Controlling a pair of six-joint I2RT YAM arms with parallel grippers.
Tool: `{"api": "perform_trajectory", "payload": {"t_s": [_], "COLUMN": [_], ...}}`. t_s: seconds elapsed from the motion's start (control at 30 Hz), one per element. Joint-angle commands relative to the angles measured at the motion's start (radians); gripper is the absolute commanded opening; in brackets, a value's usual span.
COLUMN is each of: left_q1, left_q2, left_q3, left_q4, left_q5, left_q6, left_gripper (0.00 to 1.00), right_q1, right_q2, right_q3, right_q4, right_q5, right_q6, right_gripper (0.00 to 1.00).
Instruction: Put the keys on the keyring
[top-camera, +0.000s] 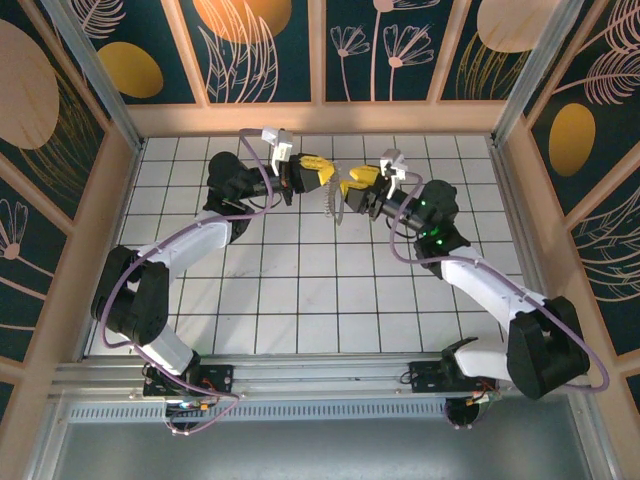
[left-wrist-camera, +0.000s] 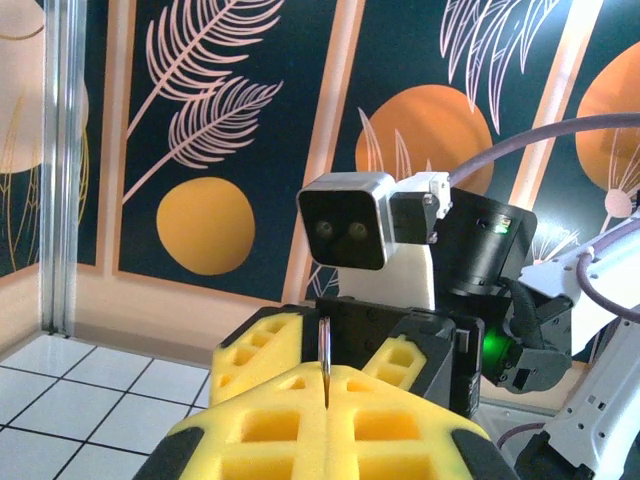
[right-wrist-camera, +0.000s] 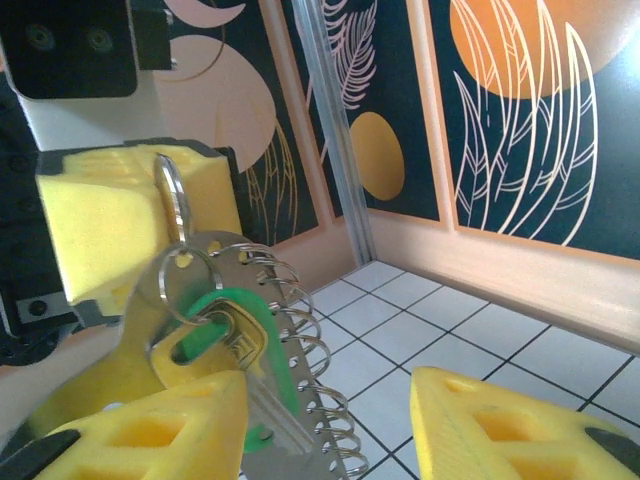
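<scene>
My left gripper (left-wrist-camera: 326, 392) is shut on the keyring (left-wrist-camera: 325, 345), a thin metal ring seen edge-on above the yellow pads. In the right wrist view that keyring (right-wrist-camera: 170, 192) sticks up out of the left gripper's foam. Below it hang a smaller silver ring (right-wrist-camera: 186, 276), the key (right-wrist-camera: 236, 332) with its brassy yellow head, and a flat metal plate (right-wrist-camera: 300, 420) with a wire spiral along one edge. My right gripper (right-wrist-camera: 330, 430) is open; its left finger (right-wrist-camera: 150, 425) sits against the key's lower part. From above, both grippers (top-camera: 325, 178) (top-camera: 350, 188) meet over the far middle tiles.
The white tiled table (top-camera: 300, 300) is bounded by a wooden rim and patterned walls. The right arm's wrist camera (left-wrist-camera: 345, 220) faces the left gripper at close range. Cables loop beside both arms.
</scene>
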Motion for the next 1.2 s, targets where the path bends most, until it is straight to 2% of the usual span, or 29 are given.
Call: {"api": "perform_trajectory", "payload": {"t_s": [0.0,0.3,0.4,0.53,0.63,0.83,1.17], "left_q1": [-0.008,-0.016,-0.017,-0.019,-0.019,-0.019,-0.019], "left_q2": [-0.026,-0.013,-0.008,-0.005,-0.005,-0.006,-0.027], "left_q3": [0.000,0.010,0.019,0.025,0.028,0.039,0.094], "left_q4": [0.069,0.058,0.046,0.042,0.037,-0.013,-0.345], "left_q5": [0.023,0.039,0.042,0.042,0.043,0.052,0.072], "left_q6": [-0.020,-0.012,-0.006,-0.001,0.002,0.039,0.274], "left_gripper": [0.00,0.00,0.00,0.00,0.00,0.00,0.00], "right_q1": [0.016,0.052,0.068,0.083,0.083,0.045,-0.105], "right_q2": [0.016,0.077,0.091,0.095,0.078,-0.011,-0.189], "right_q3": [0.055,0.120,0.137,0.149,0.146,0.096,-0.009], "right_q4": [0.035,0.009,-0.009,-0.058,-0.106,-0.172,-0.224], "right_q5": [0.005,-0.027,-0.046,-0.059,-0.057,-0.020,-0.020], "right_q6": [-0.022,-0.038,-0.048,-0.076,-0.101,-0.123,-0.094], "right_gripper": [0.46,0.42,0.28,0.25,0.26,0.37,0.41]}}
